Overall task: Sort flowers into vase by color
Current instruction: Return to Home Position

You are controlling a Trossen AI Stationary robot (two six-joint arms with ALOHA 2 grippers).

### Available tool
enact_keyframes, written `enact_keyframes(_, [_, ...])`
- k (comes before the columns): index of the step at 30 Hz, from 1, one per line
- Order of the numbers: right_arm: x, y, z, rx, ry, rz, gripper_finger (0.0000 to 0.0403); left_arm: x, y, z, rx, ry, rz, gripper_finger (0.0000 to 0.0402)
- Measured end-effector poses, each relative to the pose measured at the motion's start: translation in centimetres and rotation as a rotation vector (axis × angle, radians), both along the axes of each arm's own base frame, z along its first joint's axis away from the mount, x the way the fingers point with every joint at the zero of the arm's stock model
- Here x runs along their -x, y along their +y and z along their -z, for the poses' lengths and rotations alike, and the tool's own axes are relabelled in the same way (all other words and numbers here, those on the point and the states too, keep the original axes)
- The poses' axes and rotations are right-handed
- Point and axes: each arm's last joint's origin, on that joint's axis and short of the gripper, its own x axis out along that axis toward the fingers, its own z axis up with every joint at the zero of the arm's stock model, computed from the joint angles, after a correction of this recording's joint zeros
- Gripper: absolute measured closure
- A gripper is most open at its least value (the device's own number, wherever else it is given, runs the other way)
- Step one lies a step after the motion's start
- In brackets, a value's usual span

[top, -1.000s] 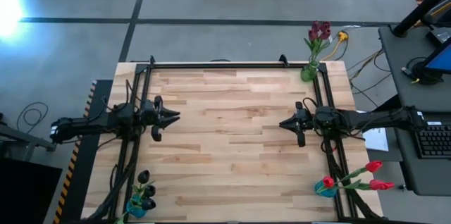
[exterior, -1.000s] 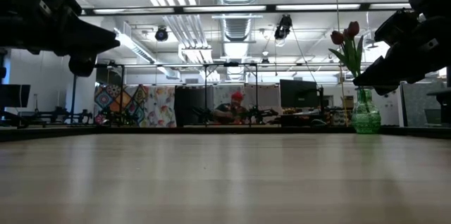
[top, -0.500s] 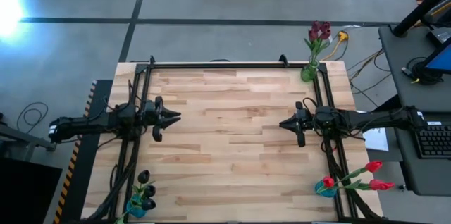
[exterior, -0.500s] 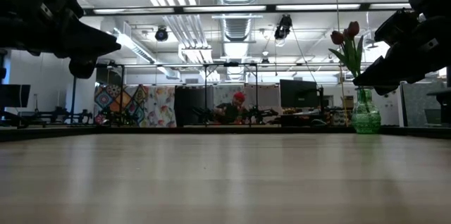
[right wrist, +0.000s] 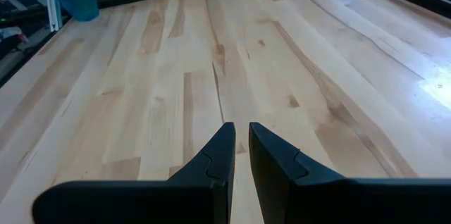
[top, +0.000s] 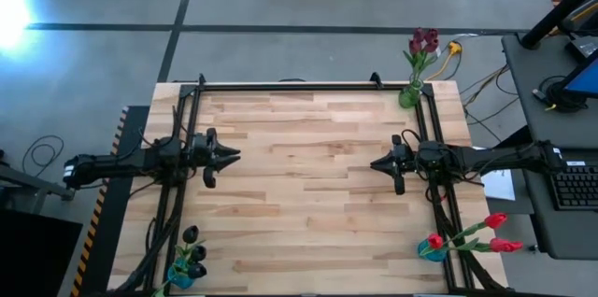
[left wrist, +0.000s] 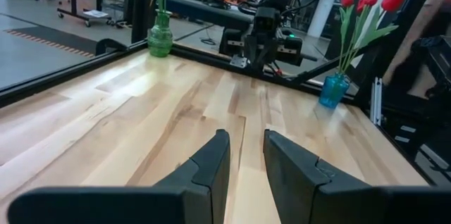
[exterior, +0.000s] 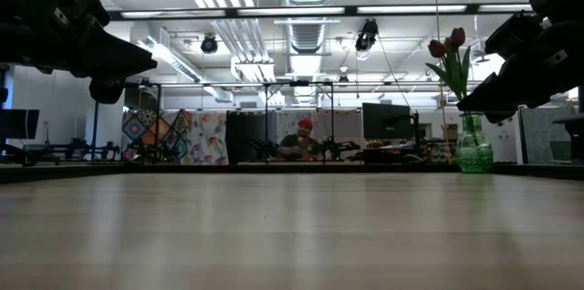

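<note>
Both of my arms reach level over the pale wooden plank table (top: pixel 308 194) from its opposite side edges, tips facing each other across the bare middle, well apart. My left gripper (top: pixel 234 155) hangs just inside the left edge, its fingers (left wrist: pixel 211 160) slightly parted and empty. My right gripper (top: pixel 374 163) hangs just inside the right edge, its fingers (right wrist: pixel 218 153) drawn almost together around nothing.

From above I see all the flowers: dark maroon tulips (top: pixel 425 40) in a green glass vase (top: pixel 409 97) at the far right corner, bright red tulips (top: pixel 496 219) leaning out of a blue vase (top: pixel 432 249) at the near right corner, and near-black tulips (top: pixel 192 234) in a second blue vase (top: pixel 180 275) at the near left corner.

At table height only the green vase and its maroon heads appear, plus a seated person in a red cap (exterior: pixel 304 139) far behind. My right wrist view catches just the near-left vase's blue body, its blooms cut off.
</note>
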Motion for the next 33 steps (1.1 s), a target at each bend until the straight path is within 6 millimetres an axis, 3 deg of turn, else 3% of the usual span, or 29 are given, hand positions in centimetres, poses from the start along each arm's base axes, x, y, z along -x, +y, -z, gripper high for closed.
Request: enact_keyframes(33, [0.0,0.0,0.0,0.0,0.0,0.0,0.0367,-0.34,0.03,0.48,0.005,0.056,0.0,0.0325])
